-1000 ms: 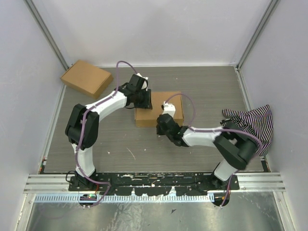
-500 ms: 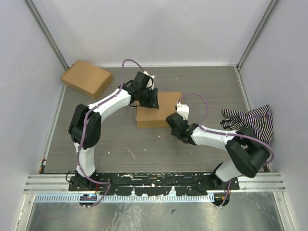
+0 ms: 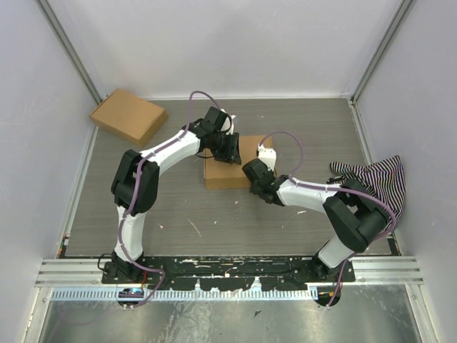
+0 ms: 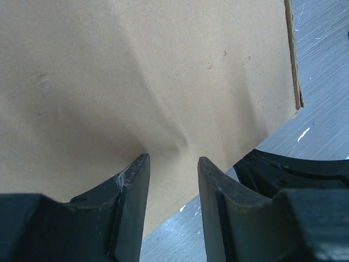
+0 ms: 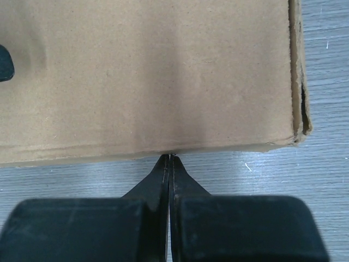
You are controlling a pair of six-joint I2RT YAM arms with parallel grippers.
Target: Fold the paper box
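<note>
The paper box (image 3: 221,173) lies flat on the table (image 3: 307,128) near its middle, closed into a shallow brown block, with plain cardboard on every face that shows.

The left end effector (image 3: 230,147) reaches over the box's far part and points down at it. In the left wrist view, this end effector (image 4: 172,158) has its two fingers (image 4: 133,183) apart with nothing between them. Their tips rest against the top panel of the box (image 4: 163,71), and a soft crease runs up the cardboard from the gap between them. A corner of the box sits at the upper right of this view, with grey table beyond it.

The right end effector (image 3: 250,171) sits at the box's right near side. In the right wrist view, this end effector (image 5: 169,159) has its fingers pressed together, gripping nothing. The joined tips touch the lower edge of the box (image 5: 147,71), close to the table. To the right in this view, a side flap edge stands slightly off the box body, leaving a thin dark gap.

A second brown cardboard box (image 3: 128,116) lies at the table's far left corner, well apart from both arms. A black-and-white striped cloth (image 3: 375,182) is bunched at the right edge.
</note>
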